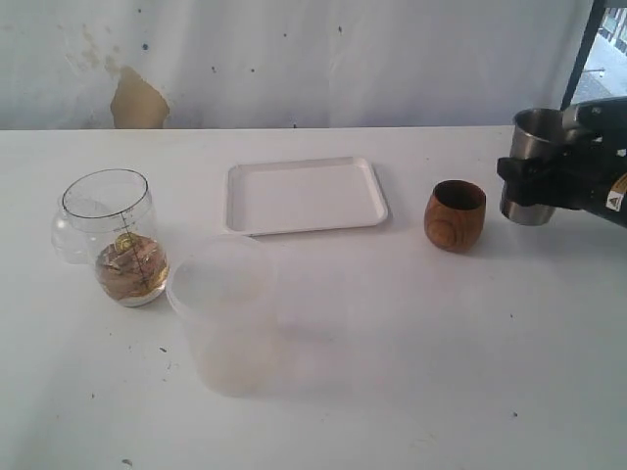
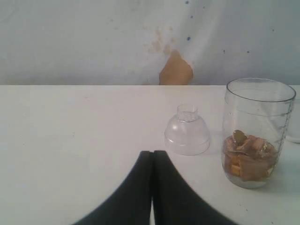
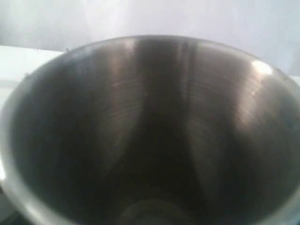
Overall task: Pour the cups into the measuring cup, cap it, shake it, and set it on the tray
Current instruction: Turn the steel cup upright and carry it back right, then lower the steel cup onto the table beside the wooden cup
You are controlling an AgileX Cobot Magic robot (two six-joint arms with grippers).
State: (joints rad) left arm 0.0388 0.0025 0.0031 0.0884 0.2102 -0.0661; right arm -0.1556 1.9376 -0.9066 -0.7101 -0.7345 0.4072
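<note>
The measuring cup (image 1: 116, 240) stands uncapped at the table's (image 1: 421, 382) left, with brown bits in its bottom. Only the left wrist view shows the clear dome lid (image 2: 187, 131) plainly, just beside the cup, and the left gripper (image 2: 152, 187), its fingers pressed together on nothing. The frosted tub (image 1: 230, 313) sits nearer the front. The tray (image 1: 306, 196) lies mid-table, with open surface ahead of it, and the wooden cup (image 1: 455, 215) stands to its right. At the right edge, the right gripper (image 1: 537, 181) clasps the steel tumbler (image 1: 534, 142) upright, well above the table. Its wrist view shows only the tumbler's dark inside.
</note>
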